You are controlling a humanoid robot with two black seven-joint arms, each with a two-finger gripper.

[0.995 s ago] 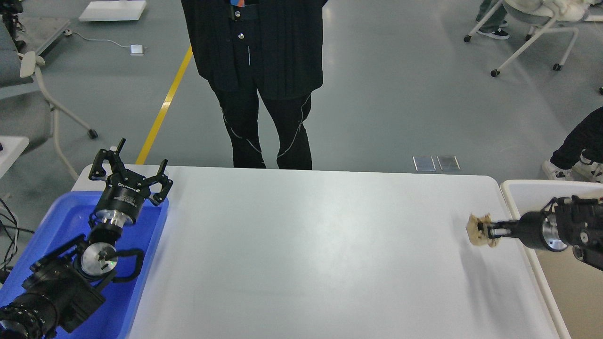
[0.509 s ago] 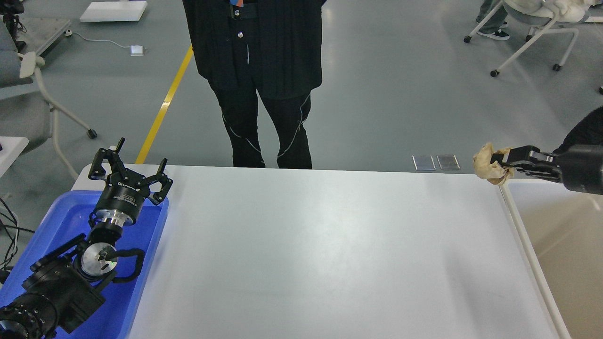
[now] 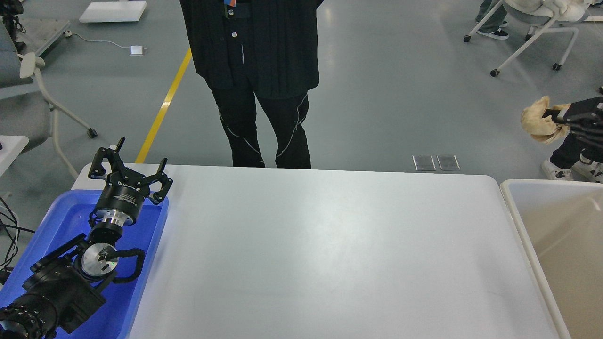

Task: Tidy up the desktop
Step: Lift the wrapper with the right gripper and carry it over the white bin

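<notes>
The white desktop [image 3: 320, 245] fills the middle of the head view and nothing lies on it. My right gripper [image 3: 552, 116] is shut on a crumpled beige wad of paper [image 3: 537, 125] and holds it high at the right edge, above the far end of the beige-white bin [image 3: 513, 197]. My left gripper [image 3: 129, 167] is open and empty, its fingers spread over the far corner of the blue tray [image 3: 141, 263].
A person in black [image 3: 256, 80] stands close against the far edge of the table. The bin stands against the table's right side, the blue tray on its left. Wheeled chairs stand on the grey floor at the back left and right.
My right gripper has lifted the beige wad from just above the desktop's right side, up and to the right, to high over the bin. The left arm has not moved.
</notes>
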